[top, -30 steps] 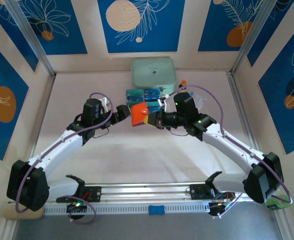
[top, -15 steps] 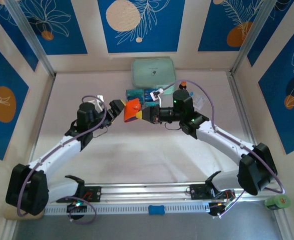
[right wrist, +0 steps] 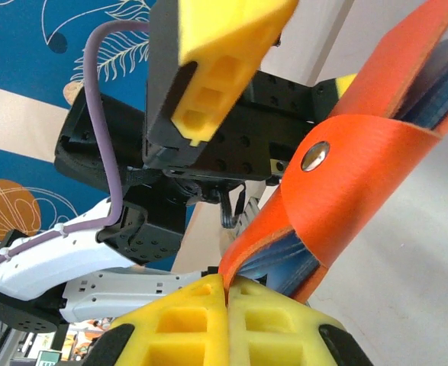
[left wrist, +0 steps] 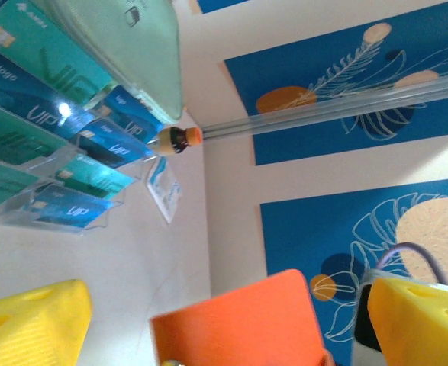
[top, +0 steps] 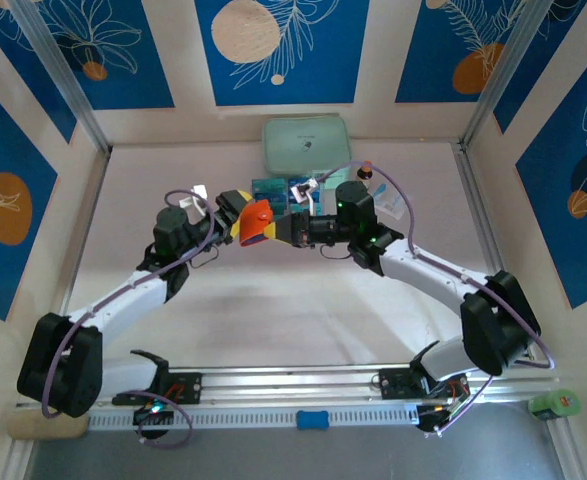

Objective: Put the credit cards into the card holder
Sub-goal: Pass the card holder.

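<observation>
The orange card holder [top: 260,219] hangs in the air above the table's middle back. My right gripper [top: 285,228] is shut on one edge of it, and its yellow fingers [right wrist: 185,320] pinch the orange flap [right wrist: 361,152]. Bluish layers [right wrist: 285,263] show inside the fold; I cannot tell whether they are cards or pockets. My left gripper [top: 241,215] is open, with its fingers [left wrist: 25,324] standing either side of the card holder [left wrist: 239,328] and a gap on each side. Teal-blue credit cards [left wrist: 48,99] sit in a clear rack [top: 278,188] just behind.
A mint-green zip case [top: 306,145] lies at the back behind the rack. A small brown bottle with an orange cap [left wrist: 178,139] and a white-and-blue sachet [left wrist: 165,191] lie to the right of the rack. Walls and metal rails enclose the table.
My right gripper has carried the card holder left and a little farther back. My left gripper has swung up to it, and its jaws now straddle the holder, slightly narrower than before.
</observation>
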Motion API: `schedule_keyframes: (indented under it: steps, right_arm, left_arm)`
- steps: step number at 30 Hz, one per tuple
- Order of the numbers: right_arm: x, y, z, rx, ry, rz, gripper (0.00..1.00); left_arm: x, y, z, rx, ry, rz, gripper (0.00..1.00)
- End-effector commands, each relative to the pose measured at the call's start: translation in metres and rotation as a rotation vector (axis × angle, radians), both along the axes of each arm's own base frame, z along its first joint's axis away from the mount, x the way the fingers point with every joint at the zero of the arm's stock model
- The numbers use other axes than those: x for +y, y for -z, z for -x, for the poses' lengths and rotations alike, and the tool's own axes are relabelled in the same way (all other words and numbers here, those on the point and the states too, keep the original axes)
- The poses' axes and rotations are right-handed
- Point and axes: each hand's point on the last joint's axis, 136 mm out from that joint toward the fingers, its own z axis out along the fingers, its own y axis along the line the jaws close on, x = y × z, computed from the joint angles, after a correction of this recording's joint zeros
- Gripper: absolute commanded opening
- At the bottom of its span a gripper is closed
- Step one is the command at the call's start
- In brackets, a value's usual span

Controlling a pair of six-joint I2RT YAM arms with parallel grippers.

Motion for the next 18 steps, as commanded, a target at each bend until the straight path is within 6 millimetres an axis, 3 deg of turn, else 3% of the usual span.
schedule_keyframes:
  steps: [1, 13, 18]
  right_arm:
    - [0.007, -0.016, -0.003, -0.040, -0.019, -0.044, 0.00]
    - [0.006, -0.001, -0.010, -0.014, 0.000, -0.028, 0.00]
    - [0.002, 0.008, -0.012, 0.006, 0.013, -0.019, 0.00]
  left_arm:
    - [-0.002, -0.013, 0.003, -0.049, 0.027, 0.047, 0.85]
    - [-0.003, -0.013, 0.004, -0.066, 0.031, 0.068, 0.57]
    - [-0.002, -0.016, 0.003, -0.077, 0.023, 0.065, 0.33]
